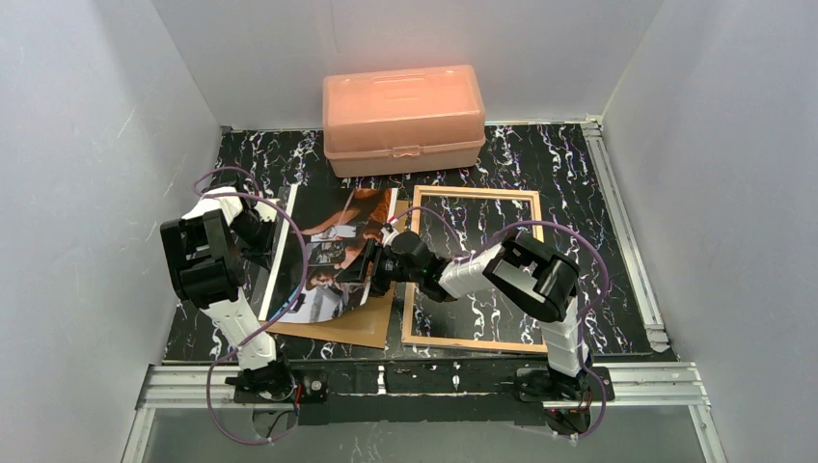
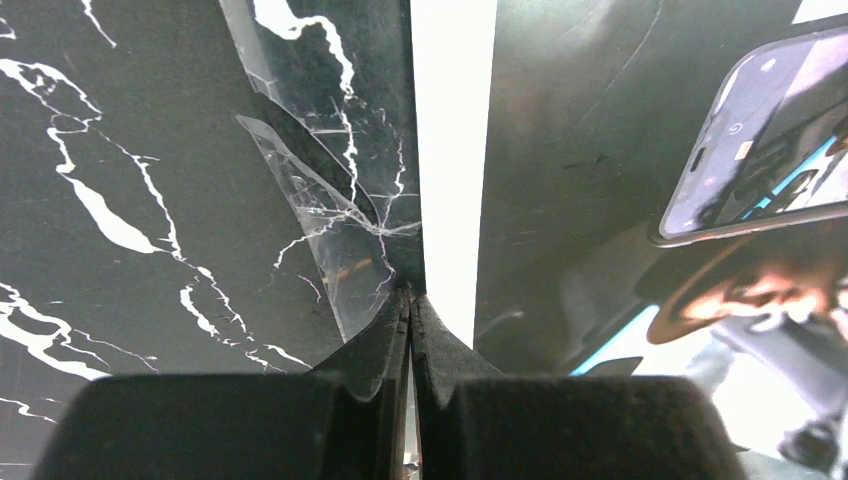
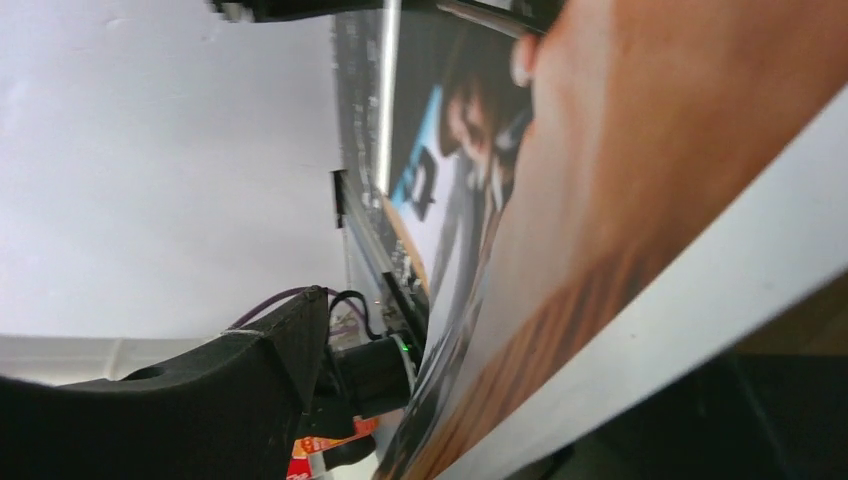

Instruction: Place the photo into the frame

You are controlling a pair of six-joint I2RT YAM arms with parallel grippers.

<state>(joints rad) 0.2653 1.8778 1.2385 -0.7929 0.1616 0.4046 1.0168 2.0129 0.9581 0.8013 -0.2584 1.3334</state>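
We are finding the photo lying on the brown backing board, just left of the frame. The left tool is sitting with jaws together at its white border. The right tool is apart. We are advising a secure edge pinch before any carrying across.

The top external camera looks steeply down from above and behind the arm bases, taking in the whole table. The left wrist camera sits close over the photo's left edge. The right wrist camera skims very near along its printed face. All three share the photo.
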